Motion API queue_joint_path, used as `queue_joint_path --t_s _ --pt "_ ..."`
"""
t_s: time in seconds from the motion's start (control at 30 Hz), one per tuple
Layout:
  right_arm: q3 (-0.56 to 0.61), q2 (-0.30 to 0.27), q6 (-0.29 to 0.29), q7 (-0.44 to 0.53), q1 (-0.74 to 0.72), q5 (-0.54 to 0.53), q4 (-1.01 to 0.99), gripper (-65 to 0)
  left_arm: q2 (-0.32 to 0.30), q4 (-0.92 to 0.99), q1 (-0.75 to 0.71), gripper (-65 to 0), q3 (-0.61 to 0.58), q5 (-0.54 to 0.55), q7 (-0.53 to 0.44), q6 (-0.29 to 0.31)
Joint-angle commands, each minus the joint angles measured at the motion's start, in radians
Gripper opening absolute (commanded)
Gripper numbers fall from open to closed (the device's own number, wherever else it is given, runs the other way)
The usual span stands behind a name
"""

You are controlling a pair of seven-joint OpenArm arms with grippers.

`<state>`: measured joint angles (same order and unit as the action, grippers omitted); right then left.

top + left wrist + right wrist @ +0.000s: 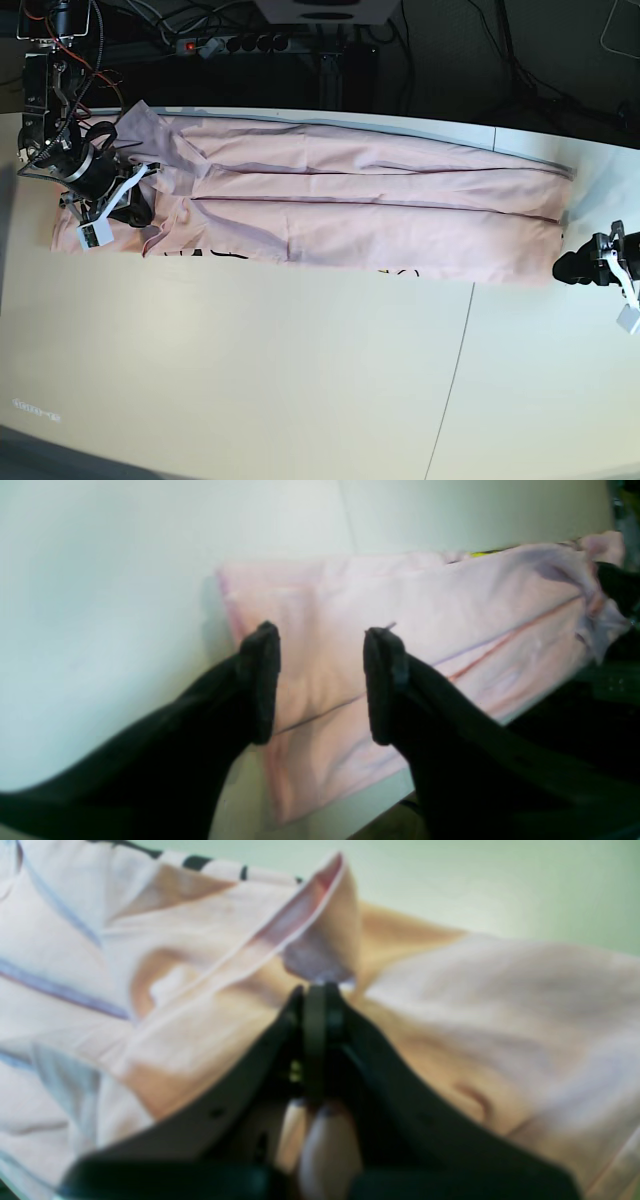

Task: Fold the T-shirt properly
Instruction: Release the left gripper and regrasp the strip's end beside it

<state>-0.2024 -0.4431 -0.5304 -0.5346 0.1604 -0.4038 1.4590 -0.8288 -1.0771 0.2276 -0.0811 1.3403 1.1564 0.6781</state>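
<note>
- The T-shirt [350, 205] is lying folded into a long narrow band across the upper half of the base view, its long axis running left to right over the white tabletop [300, 370], with a little black lettering peeking out along its lower edge.
- The right gripper [316, 990] is sitting at the left end of that band in the base view — its jaws are pressed together, and in the blurred right wrist view they are pinching a raised fold of pink cloth near what looks like a hem.
- The left gripper [320, 680] is standing with its jaws part open and nothing between them; in the base view it is hanging just off the band's right end, at the right edge of the frame.
- In the left wrist view the cloth is lying ahead of and beyond the parted jaws, stretching off toward the upper right of the frame — whether the tips are touching the fabric cannot be told.
- The relation that matters: each arm is at one end of the long axis, so the next fold would probably bring one end toward the other — and only the left end is gripped at present.
- The free end is lying nearest the left gripper, which would need to close on that short edge first.
</note>
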Motion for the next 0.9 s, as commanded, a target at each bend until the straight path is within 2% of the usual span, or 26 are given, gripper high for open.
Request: queue_joint_path --t_s 0.0,0.13,0.23,0.57,0.87 --pt "-0.006 -0.016 -0.045 -0.027 -0.002 0.019 0.001 -65.0 -0.034 0.006 0.020 -34.3 0.011 -0.006 -0.029 0.020" --pt "-0.006 -0.016 -0.045 -0.039 -0.002 0.019 0.001 -65.0 -0.038 0.062 0.015 -33.8 0.011 -0.031 -0.037 0.020" --pt "-0.006 -0.016 -0.045 -0.045 -0.002 0.019 0.001 -65.0 -0.039 0.072 -0.013 -30.5 0.011 -0.027 -0.034 0.020" --pt "-0.006 -0.016 -0.046 -0.045 -0.002 0.018 0.001 -65.0 -0.026 0.072 -0.095 -30.5 0.011 -0.014 -0.050 0.020" --pt "-0.006 -0.016 -0.046 -0.050 -0.002 0.018 0.001 -65.0 0.041 0.072 -0.098 -30.5 0.011 -0.037 -0.046 0.020"
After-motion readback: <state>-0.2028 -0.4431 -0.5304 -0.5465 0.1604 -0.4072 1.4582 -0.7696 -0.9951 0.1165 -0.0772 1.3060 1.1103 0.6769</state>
